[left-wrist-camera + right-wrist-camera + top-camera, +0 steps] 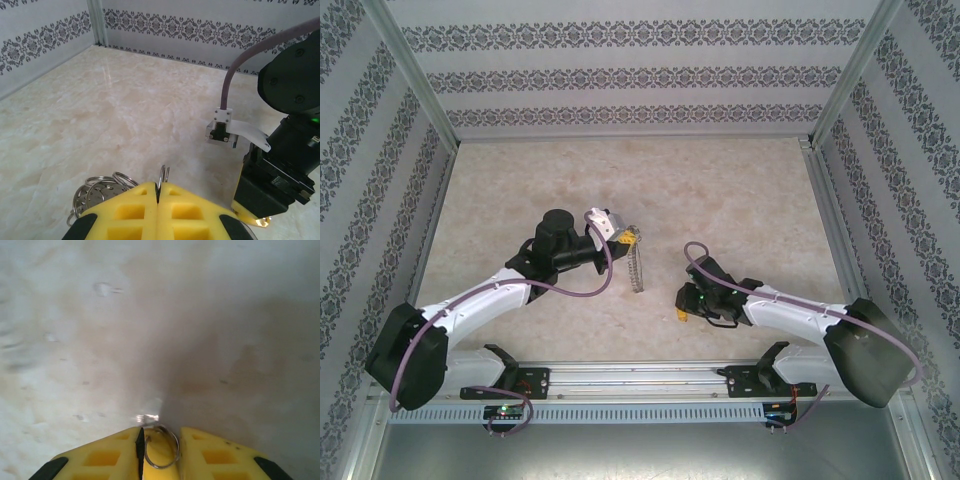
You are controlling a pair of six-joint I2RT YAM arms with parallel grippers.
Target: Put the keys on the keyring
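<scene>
In the top view my left gripper (627, 238) is shut on the top of the keyring (638, 266), which hangs edge-on as a beaded grey hoop above the table. The left wrist view shows its yellow fingers (135, 205) pressed together on the thin metal rim of the keyring (164, 174). My right gripper (681, 314) is low over the table, right of the hoop and apart from it. In the right wrist view a yellow-orange key head with a small split ring (161, 447) fills the gap of the right gripper (160, 434). The key's shaft is hidden.
A bunch of small rings and perforated metal discs (97, 192) sits beside my left fingers. The right arm's black wrist (282, 165) stands close on the right in the left wrist view. Patterned walls (640, 75) enclose the marble table (740, 190).
</scene>
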